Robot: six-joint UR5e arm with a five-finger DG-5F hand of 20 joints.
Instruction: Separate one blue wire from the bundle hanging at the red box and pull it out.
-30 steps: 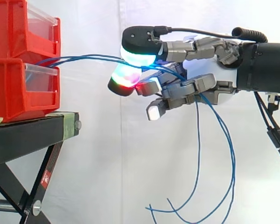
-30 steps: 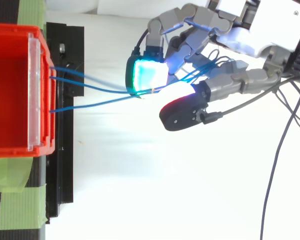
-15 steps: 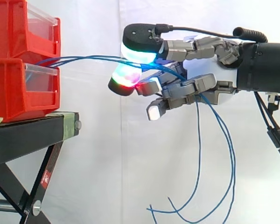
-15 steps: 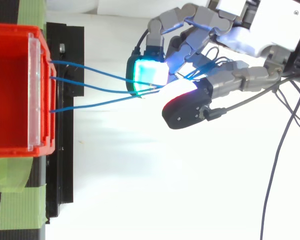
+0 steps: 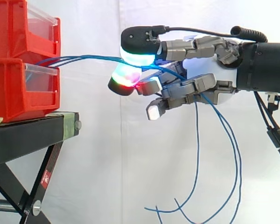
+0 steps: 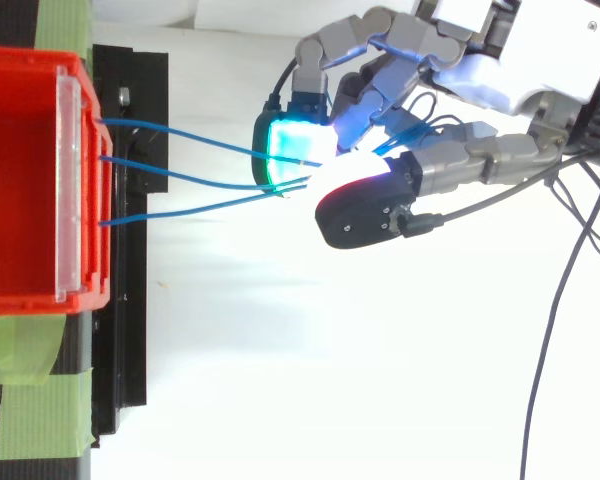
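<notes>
side and top views of a robot hand (image 5: 200, 88) reaching in from the right toward two stacked bins. an upper red bin (image 5: 14, 28) sits on a lower red bin (image 5: 18, 91), and both rest on a black stand (image 5: 32, 135) in front of a white curtain (image 5: 98, 158). three blue wires (image 6: 190, 180) leave the front of the lower red bin at its clear lip, spaced apart there. they run almost level through the air to the robot hand, drawing together as they go. the robot hand is clenched on the blue wires: its fingers are curled, and two glowing fingertip pads (image 5: 137, 52), one cyan and white above and one green and red below, close on the wires that pass between them. from above, all three wires meet at this pinch, and i cannot tell whether one is held apart from the others. behind the pads the wires thread back through the curled fingers, then drop below the palm in long loose loops whose ends curl near the bottom of the side view. strips of green tape (image 6: 40, 410) lie on the stand beside the bin in the top view.
</notes>
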